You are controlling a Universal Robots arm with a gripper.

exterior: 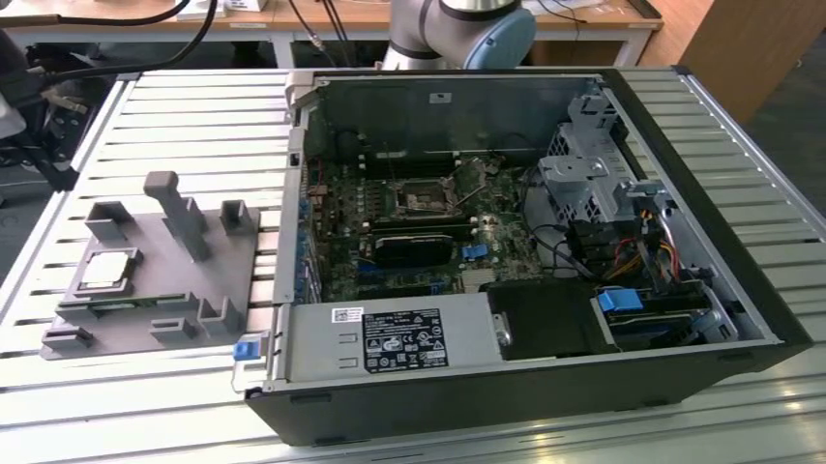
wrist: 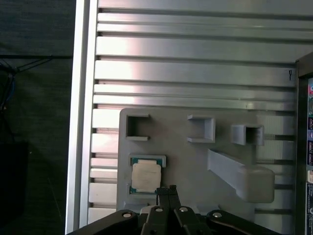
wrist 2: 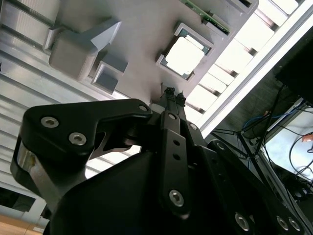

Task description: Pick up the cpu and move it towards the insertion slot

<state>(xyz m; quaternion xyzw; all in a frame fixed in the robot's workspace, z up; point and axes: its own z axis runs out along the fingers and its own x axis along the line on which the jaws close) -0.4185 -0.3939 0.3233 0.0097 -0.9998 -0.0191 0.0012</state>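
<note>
The small flat square cpu [wrist: 145,176], silvery-grey metal topped and green-rimmed, lies in a recess of the grey plastic fixture [wrist: 186,156], beside the empty black gripper [wrist: 167,189] with its fingers pressed together; the chip is probably light, stiff, slick and fragile, so pinch opposite edges.

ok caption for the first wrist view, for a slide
Shut gripper over the grey fixture, close to the cpu lying in its square recess

One open computer case [exterior: 722,193], with one insertion slot [exterior: 423,200] inside it; beside the case, one grey fixture [exterior: 142,246], one cpu [exterior: 107,271] and one gripper [wrist: 167,188].
</note>
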